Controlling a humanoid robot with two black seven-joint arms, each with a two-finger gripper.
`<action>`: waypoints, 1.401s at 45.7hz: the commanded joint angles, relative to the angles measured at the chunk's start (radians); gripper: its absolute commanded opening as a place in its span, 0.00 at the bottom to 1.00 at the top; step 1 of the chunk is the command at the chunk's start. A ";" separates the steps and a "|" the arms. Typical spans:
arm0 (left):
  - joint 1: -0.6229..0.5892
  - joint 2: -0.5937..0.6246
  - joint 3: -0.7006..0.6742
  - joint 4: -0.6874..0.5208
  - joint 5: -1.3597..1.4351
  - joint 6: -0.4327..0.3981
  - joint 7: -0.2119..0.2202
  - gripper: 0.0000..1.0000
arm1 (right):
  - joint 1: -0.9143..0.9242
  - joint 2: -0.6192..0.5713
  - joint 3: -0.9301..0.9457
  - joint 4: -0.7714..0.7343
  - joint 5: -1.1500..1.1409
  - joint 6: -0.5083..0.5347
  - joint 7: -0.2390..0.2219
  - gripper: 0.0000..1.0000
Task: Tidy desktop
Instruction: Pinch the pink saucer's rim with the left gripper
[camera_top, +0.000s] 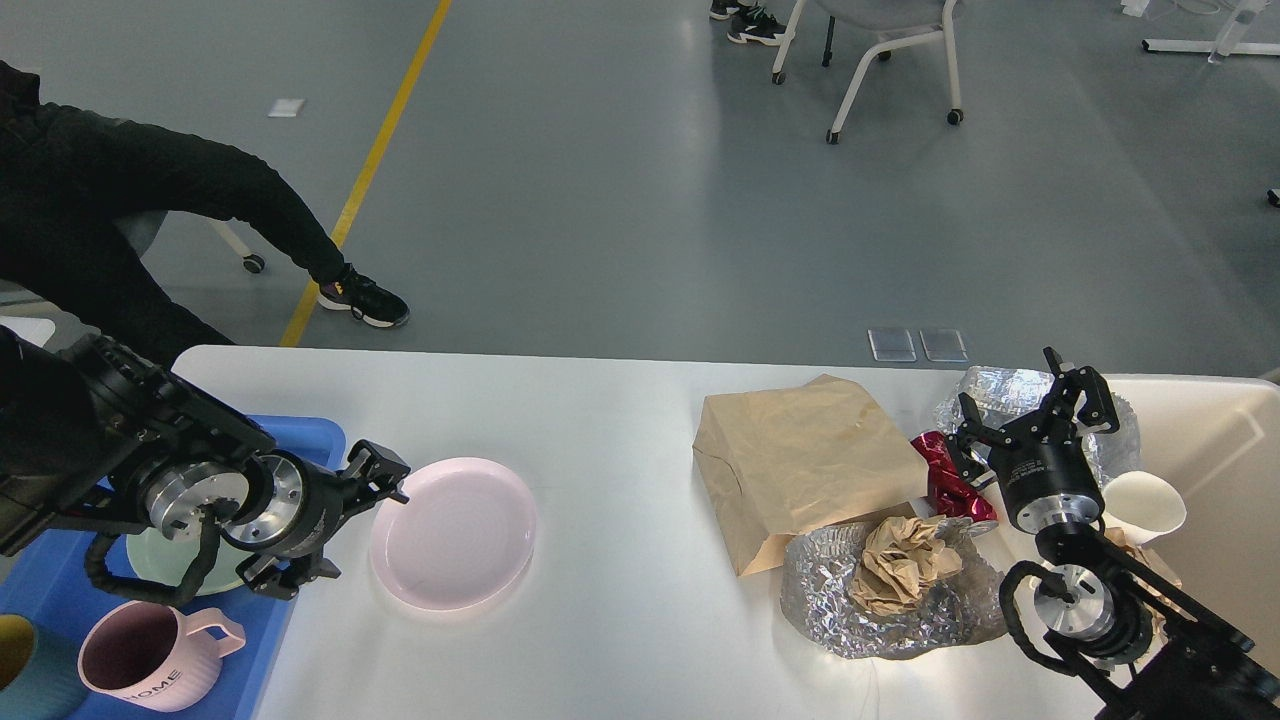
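Note:
The white desktop (620, 420) holds a pink plate (453, 533) left of centre. My left gripper (345, 525) is open and low at the plate's left rim, over the right edge of the blue tray (310, 435). To the right lie a brown paper bag (800, 460), a crushed red can (945, 480), a foil sheet (880, 615) with a crumpled paper ball (900, 560) on it, more foil (1010, 390) and a white paper cup (1145, 505). My right gripper (1030, 405) is open and empty, just right of the can and above the foil.
The tray holds a green plate (150, 560) mostly hidden behind my left arm, a pink mug (150, 655) and a teal cup (30, 685). A beige bin (1220, 450) stands at the far right. A person in black (100, 200) is beyond the table's left corner.

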 joint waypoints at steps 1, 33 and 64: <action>0.088 0.010 -0.049 0.031 0.004 0.028 -0.004 0.94 | 0.000 0.000 0.000 0.000 -0.001 0.000 0.001 1.00; 0.314 -0.010 -0.160 0.203 0.052 0.195 -0.011 0.90 | 0.000 0.000 0.000 0.000 0.001 0.000 0.000 1.00; 0.373 -0.026 -0.200 0.252 0.144 0.190 0.002 0.53 | 0.000 0.000 0.000 0.000 0.001 0.000 0.001 1.00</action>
